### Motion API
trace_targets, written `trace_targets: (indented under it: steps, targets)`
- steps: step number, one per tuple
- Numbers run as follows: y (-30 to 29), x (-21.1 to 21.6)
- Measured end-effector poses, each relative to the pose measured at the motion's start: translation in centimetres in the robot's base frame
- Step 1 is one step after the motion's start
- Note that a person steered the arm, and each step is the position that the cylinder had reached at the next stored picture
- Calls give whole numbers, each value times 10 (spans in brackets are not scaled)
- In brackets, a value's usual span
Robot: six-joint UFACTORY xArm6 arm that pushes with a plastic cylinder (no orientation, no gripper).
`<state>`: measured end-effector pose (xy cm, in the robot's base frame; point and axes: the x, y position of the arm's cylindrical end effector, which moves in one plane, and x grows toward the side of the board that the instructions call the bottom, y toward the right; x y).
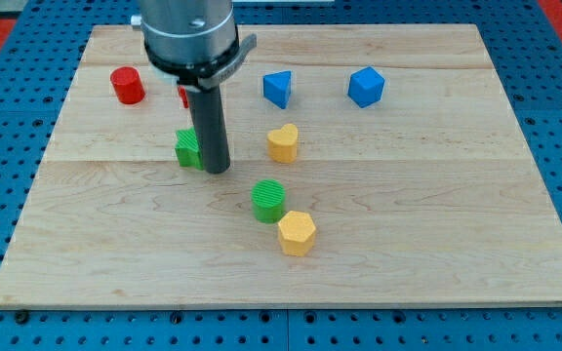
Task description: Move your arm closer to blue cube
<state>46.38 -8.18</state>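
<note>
Here, in the single camera view, the blocks lie scattered loose and flat on the wooden worktop (437, 244), each resting on its own base with none stacked, which suits an arm that can only slide things along one height. My tip (217, 170) stands upright a little left of the frame's centre, pressed close against the right side of a green block (188, 148), whose shape is partly hidden by the rod. There is no hand to speak of: the arm ends in a plain dark rod, so nothing is spread, pressed together or pinching. A red cylinder (127, 85) sits in the upper left, and a sliver of another red block (182, 96) shows just behind the rod's housing. Two blue blocks lie in the upper part of the frame; the blue cube (366, 87), as I judge it, is the one at upper right, well apart from my tip, up and to the right. The other blue block (277, 88) lies between. A yellow heart (282, 142) sits right of my tip, and a green cylinder (269, 200) touches a yellow hexagonal block (297, 232) lower down.
</note>
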Motion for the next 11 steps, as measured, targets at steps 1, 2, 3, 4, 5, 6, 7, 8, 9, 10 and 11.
trace_targets:
  steps: [1, 2, 3, 4, 5, 6, 7, 8, 9, 10, 11]
  targets:
    - [-31, -11]
    - [4, -50]
    - [72, -62]
    - [124, -88]
    - [138, -118]
    - [143, -148]
    - [148, -180]
    - [227, -176]
    - [233, -159]
    - [174, -120]
    - [106, -99]
